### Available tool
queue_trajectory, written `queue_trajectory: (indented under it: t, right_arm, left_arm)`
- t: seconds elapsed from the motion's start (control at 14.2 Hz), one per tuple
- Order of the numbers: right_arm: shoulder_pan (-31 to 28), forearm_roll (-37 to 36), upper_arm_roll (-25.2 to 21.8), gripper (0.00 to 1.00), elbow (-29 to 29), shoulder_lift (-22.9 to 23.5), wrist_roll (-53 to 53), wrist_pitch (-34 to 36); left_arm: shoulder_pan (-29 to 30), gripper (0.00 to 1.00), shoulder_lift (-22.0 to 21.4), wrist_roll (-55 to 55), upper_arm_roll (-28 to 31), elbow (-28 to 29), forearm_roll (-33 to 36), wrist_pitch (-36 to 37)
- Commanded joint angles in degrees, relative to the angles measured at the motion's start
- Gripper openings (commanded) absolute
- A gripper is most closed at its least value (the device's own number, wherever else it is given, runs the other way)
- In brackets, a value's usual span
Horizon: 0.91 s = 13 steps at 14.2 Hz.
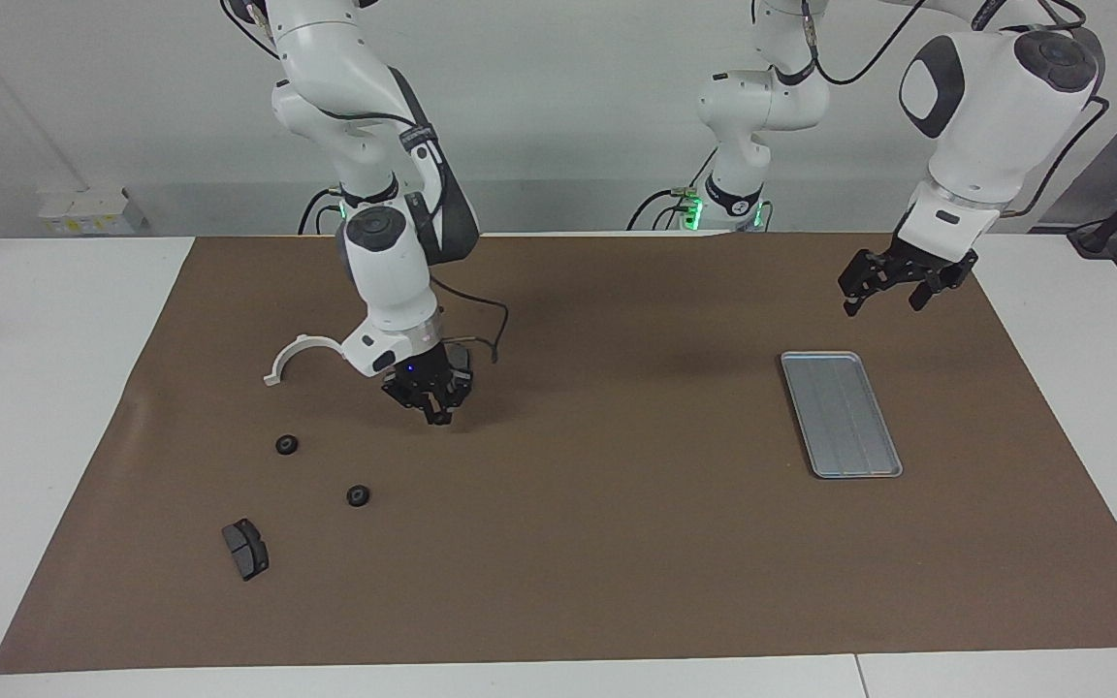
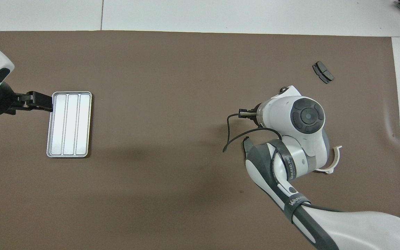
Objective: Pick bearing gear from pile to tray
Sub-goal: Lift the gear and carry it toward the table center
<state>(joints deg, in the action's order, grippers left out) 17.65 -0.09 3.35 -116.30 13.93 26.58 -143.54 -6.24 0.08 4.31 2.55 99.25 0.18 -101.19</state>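
My right gripper point(image 1: 436, 415) hangs just above the brown mat, shut on a small black bearing gear that its fingers mostly hide; the overhead view shows this gripper point(image 2: 243, 114) poking out from under the arm. The pile lies around it: two black gears point(image 1: 286, 444) point(image 1: 357, 495), a white half-ring bracket point(image 1: 302, 352), one dark brake pad point(image 1: 245, 549) and a second brake pad point(image 1: 461, 361) partly covered by the hand. The silver tray point(image 1: 841, 414) point(image 2: 68, 124) lies toward the left arm's end. My left gripper point(image 1: 883, 289) waits open over the mat beside the tray.
A black cable point(image 2: 236, 135) loops out from the right wrist over the mat. The brown mat point(image 1: 617, 543) covers most of the white table. In the overhead view the right arm hides the loose gears; one brake pad point(image 2: 323, 72) and the bracket point(image 2: 334, 160) show.
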Motion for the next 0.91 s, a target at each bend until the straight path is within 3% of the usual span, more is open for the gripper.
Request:
queue_trajectory:
  t: [0.0,0.28,0.56,0.63,0.84]
  right_arm:
    - [4.7,0.4,0.1,0.00,6.8,4.0,7.6,3.2]
    - [12.9,-5.2,0.0,0.00,24.7,15.5,19.4,11.6]
    - [17.2,-7.3,0.1,0.00,37.3,24.3,27.7,15.0]
    - [18.1,-7.2,0.2,0.00,40.1,26.1,28.3,15.1]
    - [18.8,-7.2,0.3,0.00,39.9,26.8,28.3,13.8]
  left_arm:
    - [0.6,1.00,-1.7,-0.2,-0.4,1.8,1.0,-0.4]
    - [0.6,1.00,-1.7,-0.2,-0.4,1.8,1.0,-0.4]
    - [0.5,1.00,-1.7,0.0,-0.4,1.8,1.0,-0.4]
    - [0.6,1.00,-1.7,0.0,-0.4,1.8,1.0,-0.3]
    - [0.6,1.00,-1.7,0.1,-0.4,1.9,1.0,-0.9]
